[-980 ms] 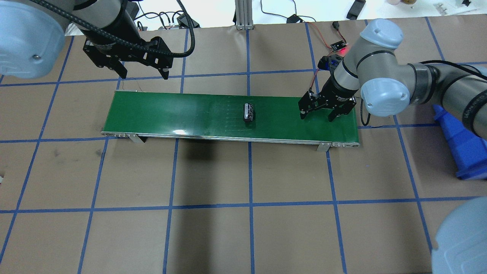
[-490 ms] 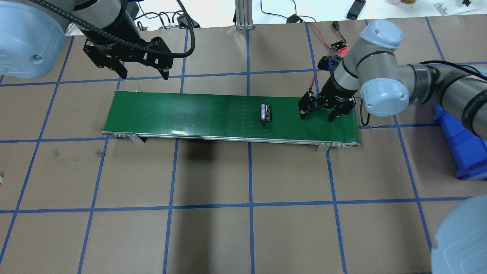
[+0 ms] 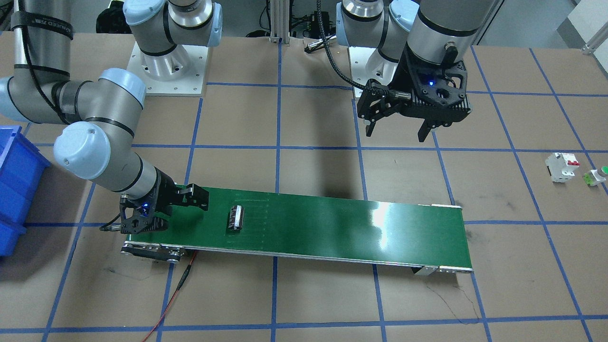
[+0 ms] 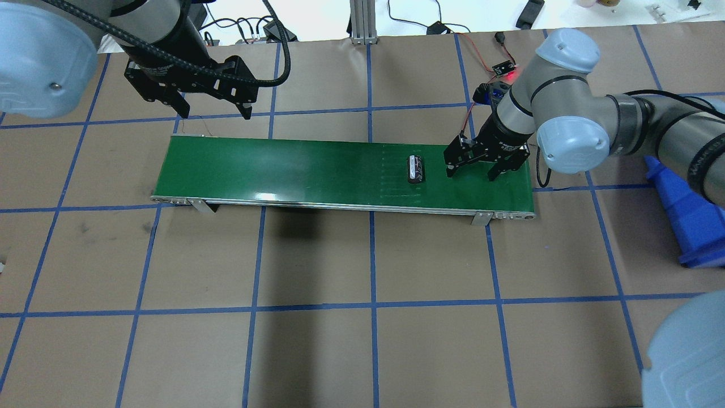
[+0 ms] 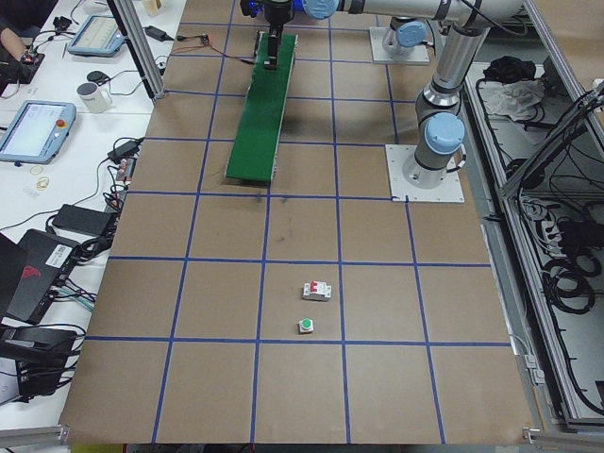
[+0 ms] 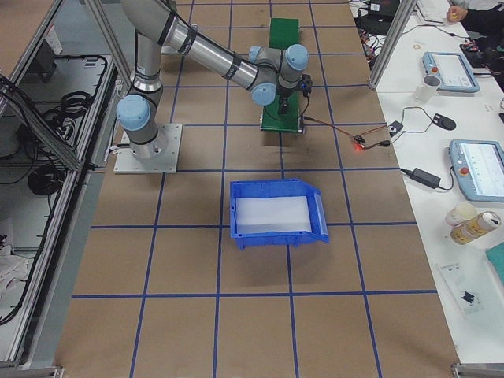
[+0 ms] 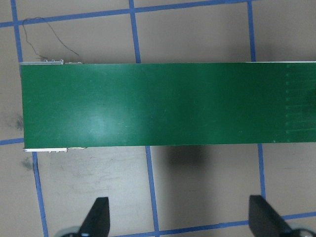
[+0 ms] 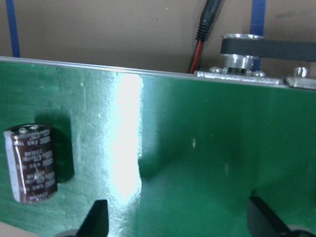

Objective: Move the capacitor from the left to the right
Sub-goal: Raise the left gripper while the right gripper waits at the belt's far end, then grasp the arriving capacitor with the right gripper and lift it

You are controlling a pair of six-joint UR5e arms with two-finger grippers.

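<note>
While capacitor point(image 4: 415, 170) lies on belt point(image 4: 283, 164), breaker point(image 3: 562, 166) sits apart.

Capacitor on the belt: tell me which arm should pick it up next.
Right. The capacitor lies on the green belt just beside the open right gripper, which hangs low over that end. The open left gripper hangs off the belt near its opposite end, far away.

Capacitor point(image 4: 415, 170) on belt point(image 4: 294, 170), near right gripper point(image 4: 471, 174)

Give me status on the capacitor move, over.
Left end effector open, empty. Right end effector open, low over conveyor belt. Capacitor lying on belt, just short of it. Nothing between.
</note>
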